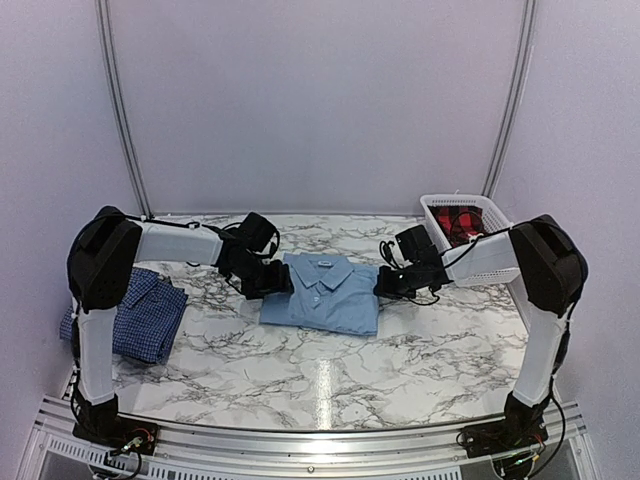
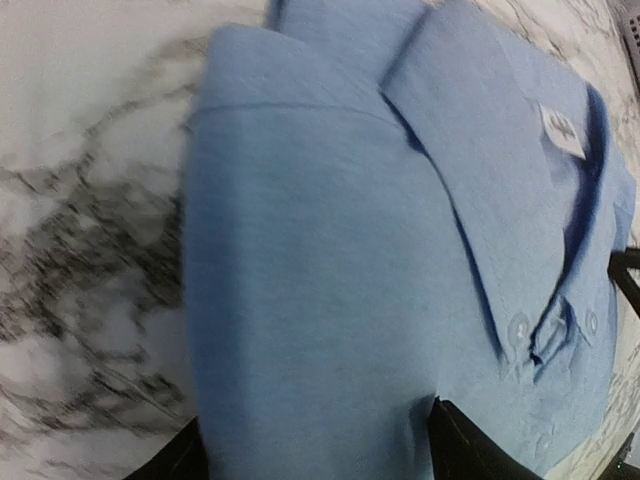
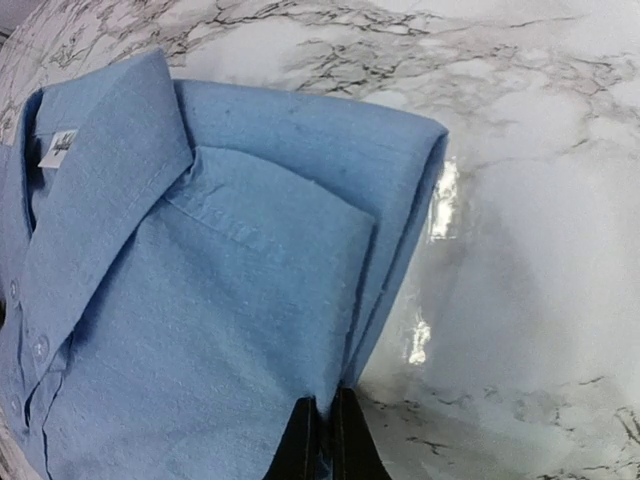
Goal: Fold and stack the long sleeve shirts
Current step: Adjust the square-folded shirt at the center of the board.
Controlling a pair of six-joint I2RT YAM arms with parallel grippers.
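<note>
Light blue shirt lies folded flat at the middle of the marble table, front up, collar toward the far side, buttons done up. I'm on it from both sides. My left gripper sits at the shirt's left edge, low over the tabletop. In the left wrist view my fingers stand wide apart at the bottom of the frame w/ the folded side of the shirt running between them: one is on the table side and the other is over the cloth, and nothing is pinched. My right gripper is at the shirt's right edge, approx level w/ the left one. In the right wrist view its two fingers are drawn together, almost touching, w/ a thin sliver of blue cloth between the tips, so it's clamped on the folded edge on that side, partway along. The layers of the fold show stacked just above the tips, and bare marble lies to the right of them. Dark blue checked shirt lies in a loose folded heap at the table's left edge, well apart from the blue one, partly under my left arm. A white basket stands at the far right corner w/ a red and black cloth in it.
</note>
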